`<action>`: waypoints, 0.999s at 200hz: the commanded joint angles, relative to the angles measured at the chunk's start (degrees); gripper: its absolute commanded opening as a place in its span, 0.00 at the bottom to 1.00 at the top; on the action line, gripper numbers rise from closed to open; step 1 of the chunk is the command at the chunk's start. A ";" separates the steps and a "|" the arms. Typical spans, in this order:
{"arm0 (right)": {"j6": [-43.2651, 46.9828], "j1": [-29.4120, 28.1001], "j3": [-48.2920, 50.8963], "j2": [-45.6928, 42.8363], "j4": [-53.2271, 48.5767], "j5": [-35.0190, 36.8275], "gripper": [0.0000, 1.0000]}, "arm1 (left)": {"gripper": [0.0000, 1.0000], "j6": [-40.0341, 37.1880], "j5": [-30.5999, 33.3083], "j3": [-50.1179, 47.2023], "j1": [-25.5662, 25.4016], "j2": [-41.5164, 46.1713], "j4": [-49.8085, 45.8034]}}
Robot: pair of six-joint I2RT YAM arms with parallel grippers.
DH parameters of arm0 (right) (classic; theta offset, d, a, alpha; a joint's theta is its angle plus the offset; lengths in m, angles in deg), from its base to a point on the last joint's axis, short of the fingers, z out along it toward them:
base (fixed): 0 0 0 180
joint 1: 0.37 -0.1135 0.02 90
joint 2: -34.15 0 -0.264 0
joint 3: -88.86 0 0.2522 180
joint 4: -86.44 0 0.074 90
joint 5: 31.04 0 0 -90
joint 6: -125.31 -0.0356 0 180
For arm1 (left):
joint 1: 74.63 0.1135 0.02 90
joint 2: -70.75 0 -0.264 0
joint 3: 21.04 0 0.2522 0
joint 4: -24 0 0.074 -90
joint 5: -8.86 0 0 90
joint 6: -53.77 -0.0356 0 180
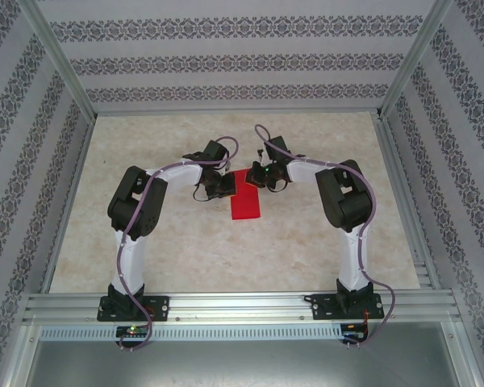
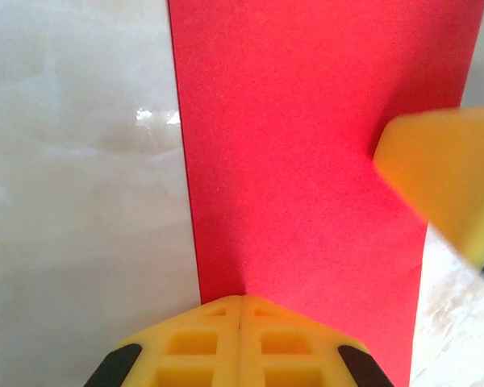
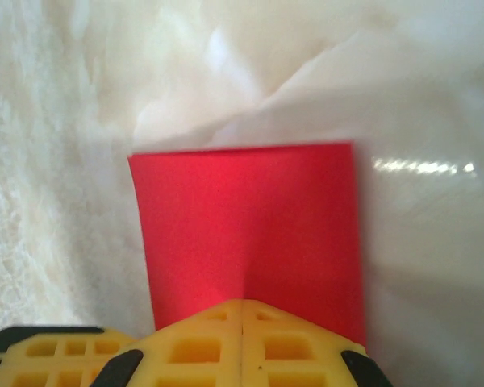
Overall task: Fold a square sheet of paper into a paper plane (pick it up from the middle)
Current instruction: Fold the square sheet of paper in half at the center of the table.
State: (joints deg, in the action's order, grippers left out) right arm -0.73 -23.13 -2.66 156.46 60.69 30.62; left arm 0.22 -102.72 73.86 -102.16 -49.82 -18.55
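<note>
We note a pale, marbled tabletop (image 1: 185, 250), cream with faint grey veining. Wallpaper (image 1: 226, 56) in white with dark floral bands lines the enclosure behind and on both sides. Slim aluminium posts (image 1: 56, 56) rise at the back corners, tilting outward in the overhead view. A ribbed aluminium rail (image 1: 242, 310) runs across the near edge, and another track (image 1: 407, 210) runs along the right side. Close up, we see bright glare spots (image 2: 157, 117) on the glossy surface; the right wrist view shows a streak of them (image 3: 419, 167).

Left tool (image 1: 223, 188) almost closed and right tool (image 1: 258, 176) fully closed, tips close together.
</note>
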 commanded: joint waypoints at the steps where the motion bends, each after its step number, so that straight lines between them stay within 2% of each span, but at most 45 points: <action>1: 1.84 2.02 -1.78 2.30 -1.34 1.45 0.00 | 0.00 -0.83 11.26 -4.99 0.01 -5.99 -10.61; 58: 2.72 3.00 -3.82 0.52 -1.81 4.16 0.00 | 0.00 -0.72 11.42 -6.00 0.02 -5.98 -10.30; 97: 3.17 0.75 -2.98 -2.92 3.06 -0.71 0.00 | 0.00 -0.86 11.26 -5.84 0.01 -5.86 -10.31; 133: 1.49 -1.23 -3.13 0.60 2.61 -1.82 0.00 | 0.00 -0.94 11.26 -5.65 -0.03 -5.74 -10.30; 200: 0.59 2.01 -2.44 3.63 1.67 -0.42 0.00 | 0.00 -0.64 11.25 -6.17 0.02 -5.79 -10.31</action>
State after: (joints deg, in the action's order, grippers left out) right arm -0.22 -22.74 -5.22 158.66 62.66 29.33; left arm 0.20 -102.59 72.83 -102.20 -49.56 -17.83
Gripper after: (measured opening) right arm 0.044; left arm 0.067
